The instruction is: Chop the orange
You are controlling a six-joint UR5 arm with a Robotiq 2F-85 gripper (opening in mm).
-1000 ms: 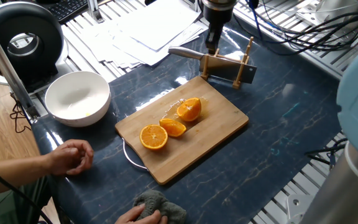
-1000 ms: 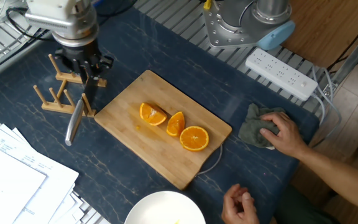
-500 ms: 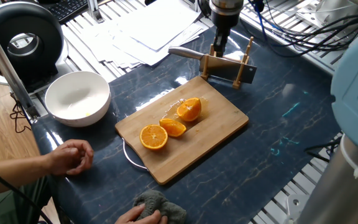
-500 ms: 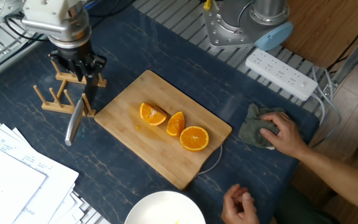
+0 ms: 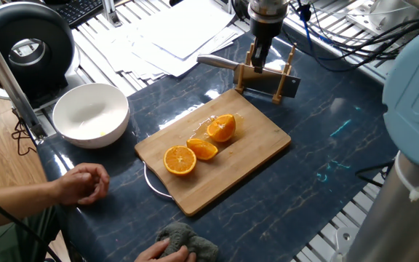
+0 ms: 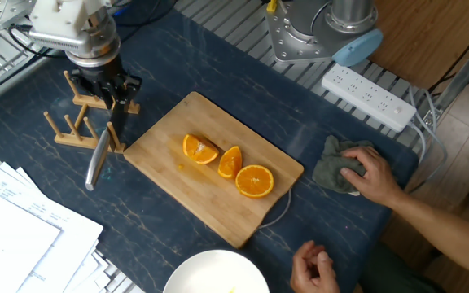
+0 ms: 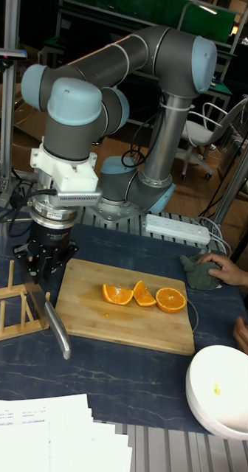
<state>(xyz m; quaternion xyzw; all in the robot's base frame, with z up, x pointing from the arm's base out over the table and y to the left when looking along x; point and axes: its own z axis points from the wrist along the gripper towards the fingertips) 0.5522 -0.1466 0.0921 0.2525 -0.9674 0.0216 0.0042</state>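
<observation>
The orange (image 5: 222, 127) (image 6: 199, 149) (image 7: 117, 294) is a chunky domed piece on a wooden cutting board (image 5: 260, 153) (image 6: 169, 207) (image 7: 124, 328). Beside it lie a slim wedge (image 5: 203, 149) and a round half (image 5: 180, 160). A knife (image 5: 220, 62) (image 6: 98, 159) (image 7: 56, 322) rests across a wooden rack (image 5: 268, 76) (image 6: 76, 130) at the board's end. My gripper (image 5: 259, 60) (image 6: 108, 94) (image 7: 44, 267) hangs over the rack by the knife's blade. It is open, holds nothing, and is well away from the orange.
A white bowl (image 5: 91, 113) (image 7: 220, 387) stands off the board's other end. A person's hand rests on a grey cloth (image 6: 332, 167) (image 5: 188, 244), with the other hand (image 5: 82, 183) near the bowl. Papers (image 5: 173, 33) lie beyond the rack, and a power strip (image 6: 369, 96) lies by the arm's base.
My gripper has shifted a little sideways above the rack, along the knife toward its blade end. The knife, the orange pieces and the person's hands have stayed put.
</observation>
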